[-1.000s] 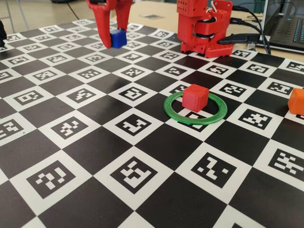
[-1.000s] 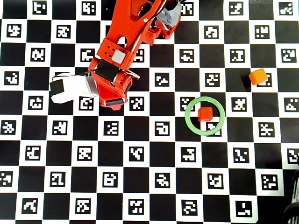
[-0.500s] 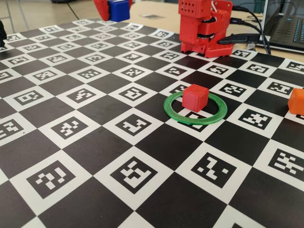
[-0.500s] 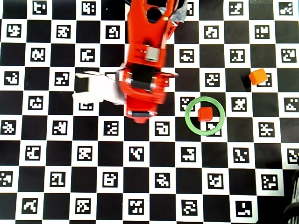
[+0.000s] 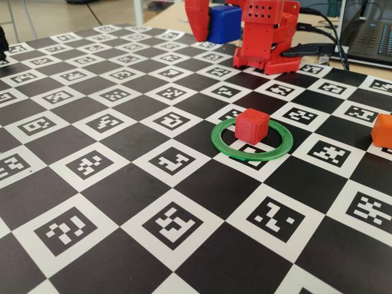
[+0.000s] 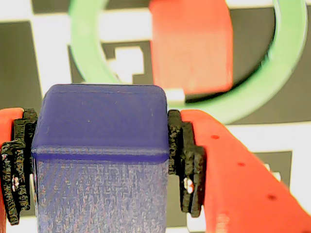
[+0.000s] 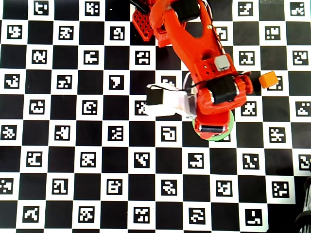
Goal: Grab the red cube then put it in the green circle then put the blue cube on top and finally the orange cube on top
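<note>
Clamped between the red two-finger gripper's (image 6: 100,160) black pads (image 6: 183,155) was the small matte dark-blue plastic cube (image 6: 99,160), held raised above the thin flat green plastic ring (image 5: 252,140), apparently for stacking. Inside that ring sat the small matte red plastic cube (image 5: 252,125); the small matte orange cube (image 5: 383,130) lay well apart from it. The checkered marker mat (image 5: 122,184) bore coded squares only; no legible writing was seen.
</note>
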Robot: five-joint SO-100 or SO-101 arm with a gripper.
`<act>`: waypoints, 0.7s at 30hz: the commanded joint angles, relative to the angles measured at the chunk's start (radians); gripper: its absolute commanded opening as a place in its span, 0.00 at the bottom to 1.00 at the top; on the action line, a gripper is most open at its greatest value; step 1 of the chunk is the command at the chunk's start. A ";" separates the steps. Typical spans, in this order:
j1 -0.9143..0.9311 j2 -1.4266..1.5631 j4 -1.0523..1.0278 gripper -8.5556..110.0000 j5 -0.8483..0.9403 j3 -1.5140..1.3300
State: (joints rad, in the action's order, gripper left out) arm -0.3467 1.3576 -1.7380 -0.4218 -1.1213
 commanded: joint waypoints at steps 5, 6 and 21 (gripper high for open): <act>-0.064 0.009 -0.060 0.18 -0.061 0.133; -0.071 0.003 -0.057 0.18 -0.063 0.133; -0.118 0.055 0.101 0.17 -0.049 -0.098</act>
State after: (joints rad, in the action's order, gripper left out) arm -0.4479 1.3008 -1.6736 -0.4832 -1.2042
